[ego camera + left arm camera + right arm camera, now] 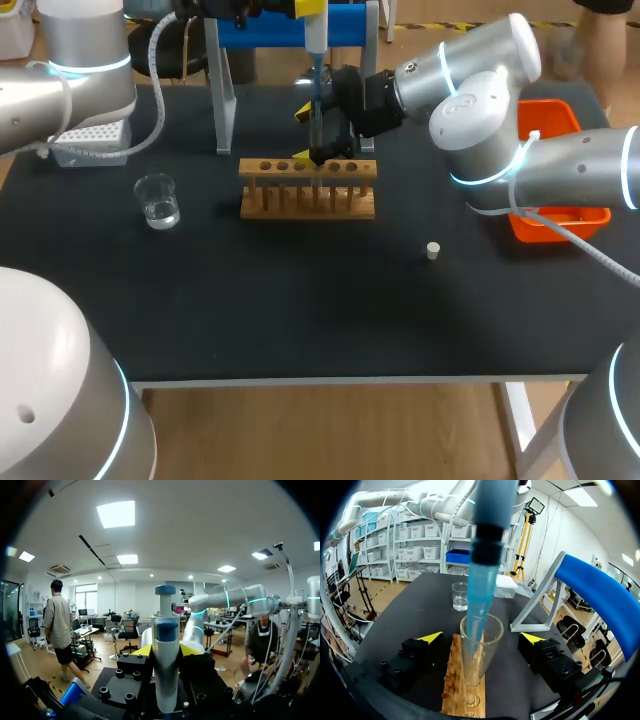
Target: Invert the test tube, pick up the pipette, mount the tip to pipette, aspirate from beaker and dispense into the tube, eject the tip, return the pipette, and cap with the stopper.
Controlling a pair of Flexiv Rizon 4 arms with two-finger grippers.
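1. Bright, even white light falls from the ceiling panels (115, 514) overhead. From the left wrist they glare to plain white.
2. The dark worktop (300, 300) takes that light flat and matte. Only a thin, soft shadow sits at the foot of the wooden rack (308, 203).
3. The right arm (480, 100) has a pale shell that shines hard along its top, close to washed out.
4. The beaker (158, 200) shows small glints on rim and water.
5. From the right wrist, the test tube (493, 647) catches light on its rim, and the pipette tip (481, 595) glows translucent blue.
6. From the left wrist, the black mounts around the pipette (165, 665) lie in shade.
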